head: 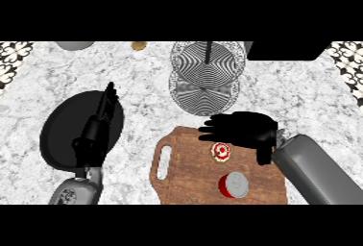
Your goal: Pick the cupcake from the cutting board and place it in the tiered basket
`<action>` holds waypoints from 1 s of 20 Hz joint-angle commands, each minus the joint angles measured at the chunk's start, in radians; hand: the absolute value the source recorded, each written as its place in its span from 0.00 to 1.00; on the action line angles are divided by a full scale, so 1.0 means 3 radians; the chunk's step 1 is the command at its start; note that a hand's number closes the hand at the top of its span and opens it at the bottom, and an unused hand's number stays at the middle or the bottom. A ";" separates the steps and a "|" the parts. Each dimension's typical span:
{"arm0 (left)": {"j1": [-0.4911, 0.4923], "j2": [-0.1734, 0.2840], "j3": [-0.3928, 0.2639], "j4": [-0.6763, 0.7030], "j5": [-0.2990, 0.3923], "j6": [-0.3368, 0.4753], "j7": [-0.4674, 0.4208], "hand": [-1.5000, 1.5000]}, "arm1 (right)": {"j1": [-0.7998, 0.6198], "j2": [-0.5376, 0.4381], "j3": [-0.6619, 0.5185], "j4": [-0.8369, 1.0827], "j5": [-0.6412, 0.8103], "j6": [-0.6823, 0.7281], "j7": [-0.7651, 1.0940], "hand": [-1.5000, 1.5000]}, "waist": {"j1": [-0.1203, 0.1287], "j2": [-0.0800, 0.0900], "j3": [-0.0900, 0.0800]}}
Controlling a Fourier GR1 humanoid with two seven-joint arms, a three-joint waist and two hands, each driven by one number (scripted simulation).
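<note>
The cupcake (222,151), small with a red and white top, sits on the brown wooden cutting board (191,185) near its far edge. My right hand (245,129) hovers open just above and behind the cupcake, fingers pointing left and thumb hanging down at the right. It is not closed on the cupcake. The tiered basket (205,79), two round wire-mesh tiers on a black centre post, stands on the counter just beyond the board. My left hand (96,132) rests open at the left, fingers up, over a black round plate.
A red and white round can (234,185) stands on the board nearer to me than the cupcake. The black plate (60,127) lies at the left. A grey object (74,45), a small brown item (139,45) and a black block (287,50) line the far edge.
</note>
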 commanded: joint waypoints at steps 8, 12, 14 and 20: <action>-0.0081 -0.0091 0.0096 0.0167 -0.0028 -0.0047 -0.0039 0.50 | 0.0067 0.0033 -0.0087 0.0015 0.0163 0.0222 -0.0275 0.00 | -0.0013 -0.0003 0.0000; 0.0028 0.0034 0.0196 0.0047 0.0035 -0.0193 -0.0056 0.50 | 0.0065 0.0326 -0.0057 0.0363 0.0319 0.0028 -0.0166 0.00 | 0.0003 0.0000 0.0000; -0.0197 -0.0011 0.0284 0.0372 0.0022 -0.0153 -0.0251 0.50 | 0.0088 0.0431 -0.0041 0.0391 0.0320 0.0007 -0.0129 0.00 | -0.0007 0.0003 -0.0001; -0.0088 -0.0012 0.0251 -0.0006 -0.0023 -0.0166 0.0074 0.50 | 0.0203 0.0420 -0.0214 0.0288 0.0254 0.0075 -0.0192 0.00 | -0.0009 -0.0002 0.0000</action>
